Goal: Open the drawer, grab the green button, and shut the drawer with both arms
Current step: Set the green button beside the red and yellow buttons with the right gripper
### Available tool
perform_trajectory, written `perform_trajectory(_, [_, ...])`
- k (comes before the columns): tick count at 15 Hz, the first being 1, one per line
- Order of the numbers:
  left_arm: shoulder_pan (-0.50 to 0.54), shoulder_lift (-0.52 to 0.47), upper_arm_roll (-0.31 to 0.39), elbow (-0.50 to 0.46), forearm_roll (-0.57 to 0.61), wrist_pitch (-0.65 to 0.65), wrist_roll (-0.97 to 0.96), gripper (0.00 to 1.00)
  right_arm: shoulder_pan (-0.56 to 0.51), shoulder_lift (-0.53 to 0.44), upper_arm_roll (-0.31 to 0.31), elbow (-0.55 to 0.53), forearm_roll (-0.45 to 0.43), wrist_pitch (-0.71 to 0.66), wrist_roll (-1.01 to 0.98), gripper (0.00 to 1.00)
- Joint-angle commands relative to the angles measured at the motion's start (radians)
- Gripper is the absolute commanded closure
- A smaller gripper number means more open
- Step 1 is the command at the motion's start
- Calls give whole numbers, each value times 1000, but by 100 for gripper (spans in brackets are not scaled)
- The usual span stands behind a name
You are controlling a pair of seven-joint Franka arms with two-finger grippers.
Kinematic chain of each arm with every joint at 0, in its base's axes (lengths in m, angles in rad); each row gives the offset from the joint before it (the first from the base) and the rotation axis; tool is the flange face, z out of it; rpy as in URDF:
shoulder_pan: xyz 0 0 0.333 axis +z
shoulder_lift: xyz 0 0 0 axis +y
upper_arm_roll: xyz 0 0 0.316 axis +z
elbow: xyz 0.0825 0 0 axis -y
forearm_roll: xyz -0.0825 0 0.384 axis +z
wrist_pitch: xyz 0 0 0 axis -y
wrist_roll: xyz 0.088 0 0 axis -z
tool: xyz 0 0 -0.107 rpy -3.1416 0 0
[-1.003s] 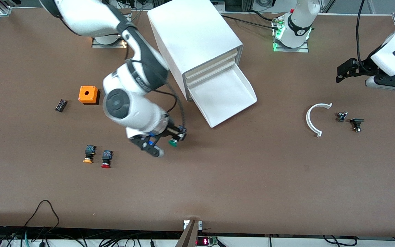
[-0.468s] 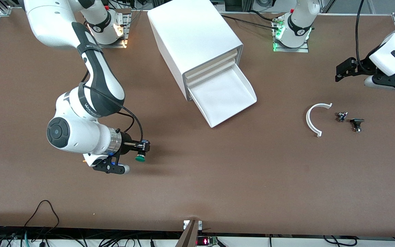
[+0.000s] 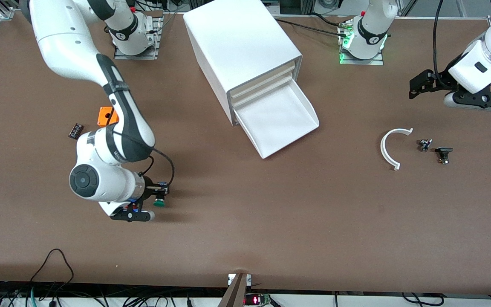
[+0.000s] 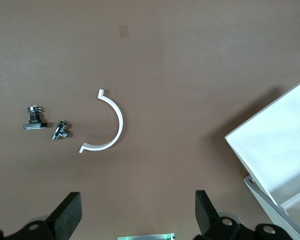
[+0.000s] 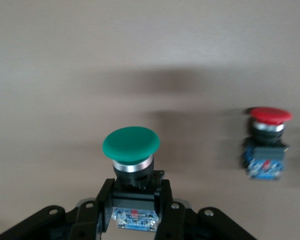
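Note:
The drawer [image 3: 281, 121], lowest of three in the white cabinet [image 3: 241, 47], stands pulled out and shows nothing inside; its corner also appears in the left wrist view [image 4: 285, 145]. My right gripper [image 3: 160, 195] is shut on the black-and-blue body of the green-capped button [image 3: 159, 202], held low over bare table toward the right arm's end. In the right wrist view the button [image 5: 131, 145] sits between the fingers [image 5: 102, 200] of the right gripper [image 5: 133, 202]. My left gripper [image 3: 416, 84] hangs open and holds nothing, over the left arm's end of the table [image 4: 137, 220].
A red-capped button [image 5: 267, 137] lies beside the held one. An orange box [image 3: 105, 115] and a small black part [image 3: 75, 130] lie by the right arm. A white curved strip [image 3: 392, 147] [image 4: 112, 125] and two small metal parts [image 3: 424, 145] [image 3: 443, 154] lie below the left gripper.
My right arm has carried the green button away from the drawer toward the right arm's end of the table, covering the red and orange buttons. The left gripper has shifted slightly.

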Motion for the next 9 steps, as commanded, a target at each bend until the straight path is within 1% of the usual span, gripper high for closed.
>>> perform_trajectory(1, [-2,-2,-3,19,5,-23,-16,0,-29,-17,12,-85,-2,74,-35,100])
perform_trajectory(3, [-1,-2,-3,17,5,-24,-16,0,-48,12,12,-114,-4,133,-38,100])
perform_trajectory(7, [-1,-2,-3,19,5,-24,-16,0,-49,38,14,-121,-1,154,-35,100])
perform_trajectory(8, [-2,-4,-3,19,5,-24,-16,0,-49,44,14,-119,-1,154,-26,84])
perform_trajectory(9, [-2,-4,-6,19,5,-26,-23,0,-49,44,14,-118,-1,153,-24,46])
